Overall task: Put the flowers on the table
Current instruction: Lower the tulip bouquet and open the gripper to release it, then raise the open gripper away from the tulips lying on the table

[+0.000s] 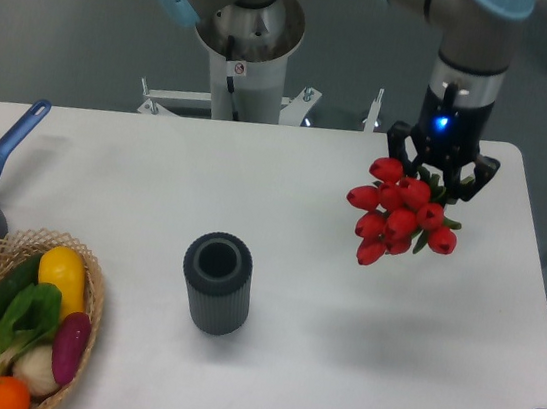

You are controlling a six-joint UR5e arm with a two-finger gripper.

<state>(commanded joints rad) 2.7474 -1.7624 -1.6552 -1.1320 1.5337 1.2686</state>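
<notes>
The flowers point(397, 216), a bunch of red tulips with green leaves, hang above the right part of the white table point(334, 354). My gripper point(440, 182) points down at the top right of the bunch and is shut on the flowers, its fingers partly hidden among the heads and leaves. The stems are hidden behind the blooms. A faint shadow lies on the table below the bunch.
A dark grey ribbed cylinder vase point(216, 283) stands upright near the table's middle. A wicker basket point(84, 341) of vegetables sits at the front left, a blue-handled pan point(3, 154) at the left edge. The robot's base point(245, 55) rises behind the table.
</notes>
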